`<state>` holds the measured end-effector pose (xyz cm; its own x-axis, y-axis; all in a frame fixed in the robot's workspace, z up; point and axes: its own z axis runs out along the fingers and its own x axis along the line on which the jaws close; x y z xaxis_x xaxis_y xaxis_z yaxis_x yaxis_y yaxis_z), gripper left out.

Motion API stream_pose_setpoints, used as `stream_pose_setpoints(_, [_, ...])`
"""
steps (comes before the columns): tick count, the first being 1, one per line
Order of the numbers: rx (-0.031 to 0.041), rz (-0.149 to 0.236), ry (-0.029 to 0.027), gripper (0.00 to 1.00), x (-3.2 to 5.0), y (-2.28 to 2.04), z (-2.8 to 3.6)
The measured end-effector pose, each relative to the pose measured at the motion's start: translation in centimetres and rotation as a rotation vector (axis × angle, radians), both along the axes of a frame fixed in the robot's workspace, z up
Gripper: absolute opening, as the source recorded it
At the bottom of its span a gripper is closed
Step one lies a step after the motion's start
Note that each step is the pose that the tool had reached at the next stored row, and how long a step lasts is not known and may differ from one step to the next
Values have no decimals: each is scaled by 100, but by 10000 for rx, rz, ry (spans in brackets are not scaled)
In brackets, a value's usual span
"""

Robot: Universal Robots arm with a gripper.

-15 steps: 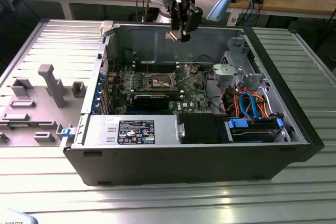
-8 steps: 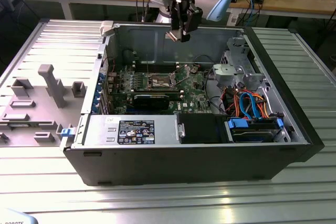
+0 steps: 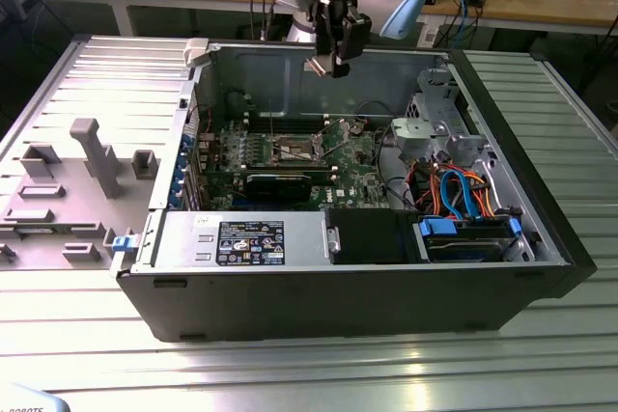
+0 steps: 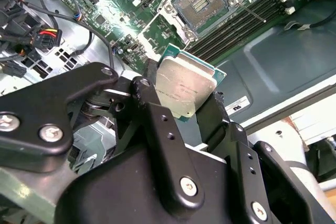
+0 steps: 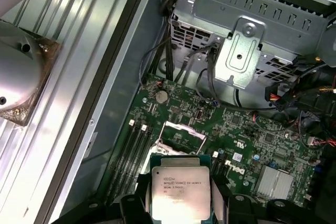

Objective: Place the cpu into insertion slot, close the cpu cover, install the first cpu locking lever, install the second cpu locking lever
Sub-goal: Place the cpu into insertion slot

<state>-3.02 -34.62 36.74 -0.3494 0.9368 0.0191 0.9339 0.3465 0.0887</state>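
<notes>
**Claw and cpu above the open socket.** The black metal claw is grasping the cpu, its bolted fingers clenched on two opposite edges of the chip. The cpu is a flat square with a dull silver-grey lid on a green substrate. The first wrist view shows several lines of small print on the lid; the second wrist view shows the lid tilted and catching light.

The chip hangs in the air above the green motherboard, apart from the insertion slot. The slot is a square socket with a dark pin field and a silvery rim, and it lies uncovered. The cpu cover, a thin silvery windowed frame, stands raised beside it. Long black memory slots run alongside the socket.

The exterior view adds the open computer case, which lies on a ribbed metal bench. There the claw hovers near the case's far wall. A black label with white print sits near the case's near edge.
</notes>
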Motion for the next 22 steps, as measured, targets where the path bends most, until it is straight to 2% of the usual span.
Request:
stream_pose_setpoints(2, [-1, -239, 0, 54, 0, 0, 0])
stream_pose_setpoints(6, [-1, -1186, 0, 54, 0, 0, -4])
stream_pose_setpoints(8, [-7, -1427, 1, 54, 0, 1, -6])
stream_pose_setpoints(22, [-6, -1444, 0, 54, -26, 2, -8])
